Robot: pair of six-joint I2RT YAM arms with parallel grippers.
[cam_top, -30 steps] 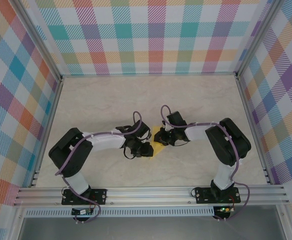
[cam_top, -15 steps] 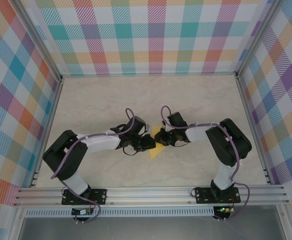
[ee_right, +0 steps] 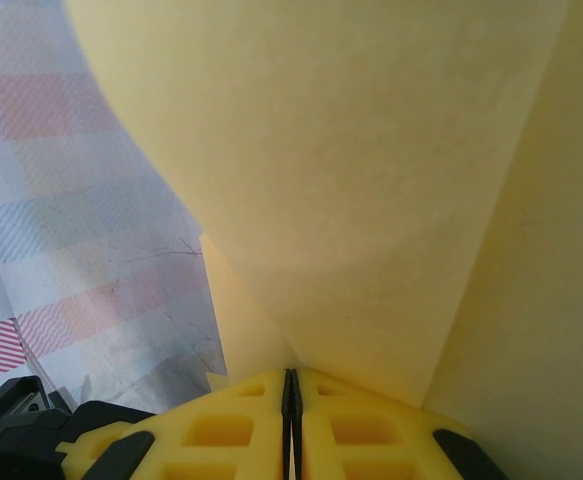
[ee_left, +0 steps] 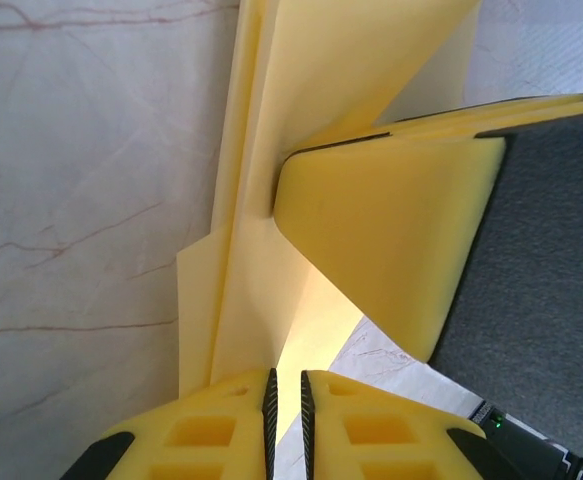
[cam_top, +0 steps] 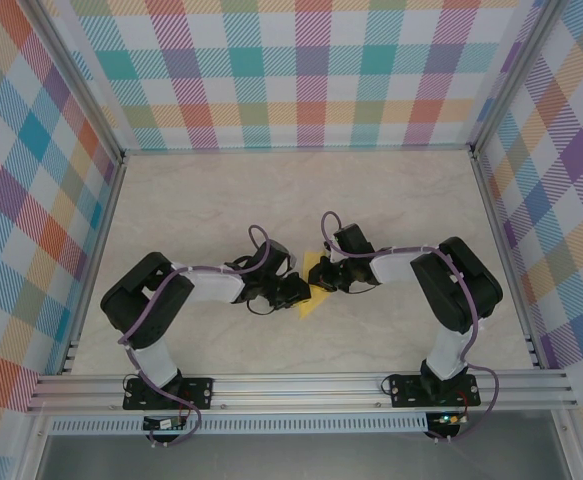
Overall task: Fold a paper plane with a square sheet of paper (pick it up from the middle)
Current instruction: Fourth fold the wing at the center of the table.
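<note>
- Mid-table, just left of centre, the left gripper point(cam_top: 298, 291) has its jaws at a thin slit, with nothing between them, over the yellow paper point(cam_top: 309, 302).
- Between both grippers, the creased paper spans over the marble table point(cam_top: 211, 200).
- Just right of it, the right gripper point(cam_top: 322, 279) has its jaws clamped flat on the same sheet.
</note>
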